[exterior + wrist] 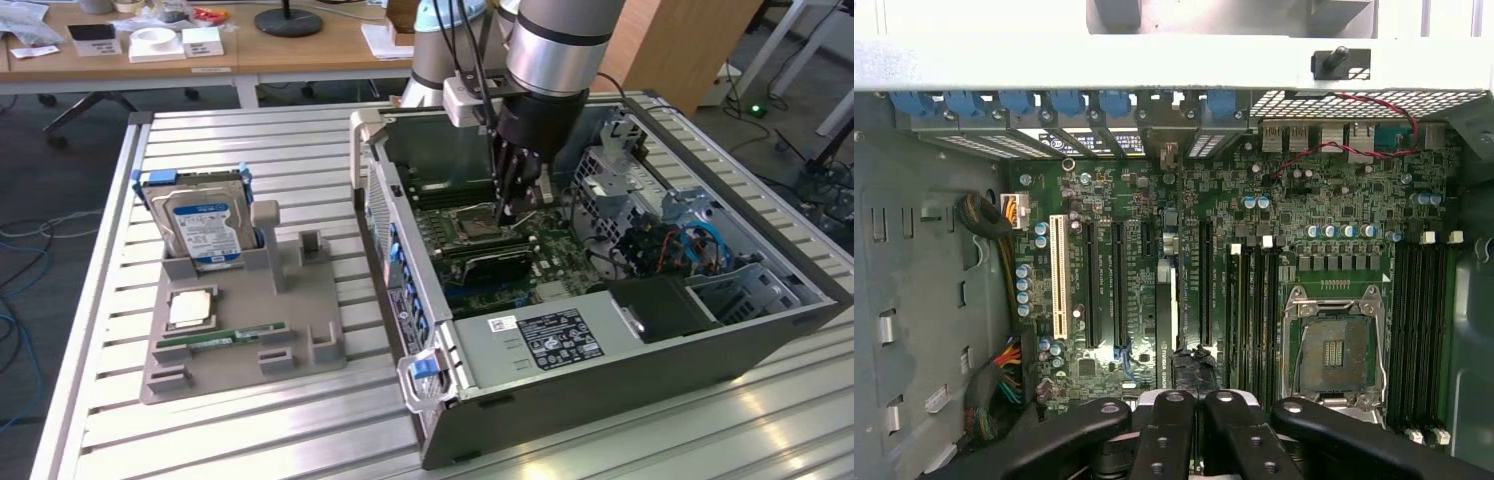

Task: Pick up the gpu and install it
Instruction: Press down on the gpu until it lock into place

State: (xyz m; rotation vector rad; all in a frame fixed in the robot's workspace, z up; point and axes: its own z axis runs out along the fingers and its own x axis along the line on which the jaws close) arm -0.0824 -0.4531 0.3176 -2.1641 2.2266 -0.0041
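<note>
The gpu [1167,300] stands edge-on in a slot of the motherboard [1254,250] inside the open computer case [747,345]. I see it as a thin green strip running toward the rear brackets, with a dark part near my fingers. My gripper [515,212] reaches down into the case over the board. Seen from the wrist, the gripper [1194,405] is shut, its black fingers [1164,430] pressed together right over the card's upper edge. Whether they touch the card is hidden.
Beside the card lie the bare CPU socket [1332,345] and empty memory slots [1419,320]. On the slatted metal table, at the exterior view's left, a grey holder [287,385] carries a hard drive [200,225], a processor [190,308] and a memory stick [220,338].
</note>
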